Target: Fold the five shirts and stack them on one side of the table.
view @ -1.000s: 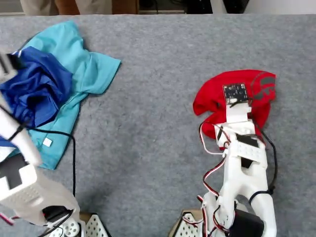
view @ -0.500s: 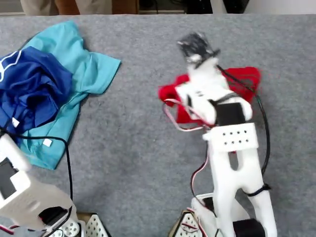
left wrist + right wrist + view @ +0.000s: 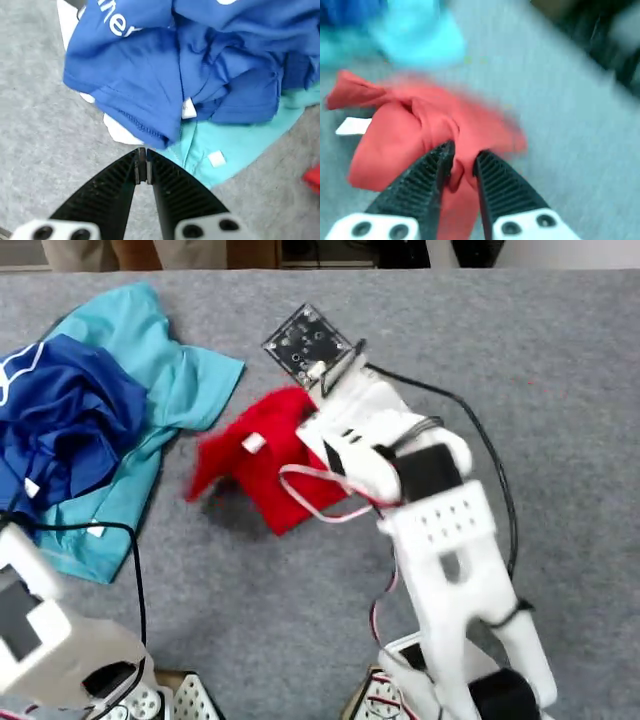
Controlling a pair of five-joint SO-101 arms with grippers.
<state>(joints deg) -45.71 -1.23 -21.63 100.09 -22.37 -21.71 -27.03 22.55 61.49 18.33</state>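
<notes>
The right end effector (image 3: 462,152) is clenched on a bunched fold of the red shirt (image 3: 255,465). The shirt hangs crumpled over the middle of the bench (image 3: 560,360), its left edge near the teal shirt (image 3: 185,370). The left end effector (image 3: 142,167) is closed on nothing, near the blue shirt (image 3: 75,415) heaped on the teal one at far left.

Risks:
- The pinch takes only a small wad of cloth, so the shirt may slip free.
- The garment is bunched and may land wrinkled, which would hinder folding.
- If carried further left, it may drag over the teal shirt and tangle.
</notes>
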